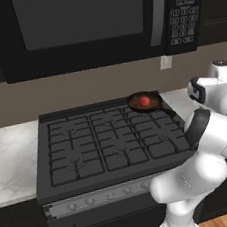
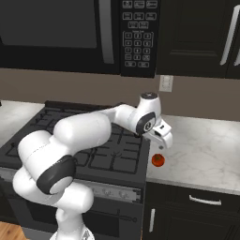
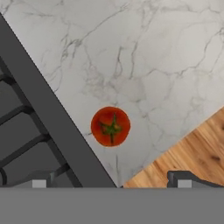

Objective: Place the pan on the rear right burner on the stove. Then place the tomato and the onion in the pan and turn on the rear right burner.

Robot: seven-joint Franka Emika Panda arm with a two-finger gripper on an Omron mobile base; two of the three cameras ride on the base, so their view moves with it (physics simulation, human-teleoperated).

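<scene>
A: Where are your pieces?
B: Your pan (image 1: 145, 101) sits on the rear right burner (image 1: 144, 107) with the onion (image 1: 145, 101) inside. The tomato (image 3: 110, 126) lies on the marble counter (image 3: 153, 65) beside the stove (image 3: 26, 127).
A: And the gripper (image 3: 109, 183)?
B: Spread wide above the tomato

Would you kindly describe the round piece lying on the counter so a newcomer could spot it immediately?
Start at the black stove and move to the white marble counter on its right. Near the counter's front edge, close beside the stove, lies the tomato, under the gripper. It is orange-red with a green centre, unlike the brighter onion in the pan.
</scene>
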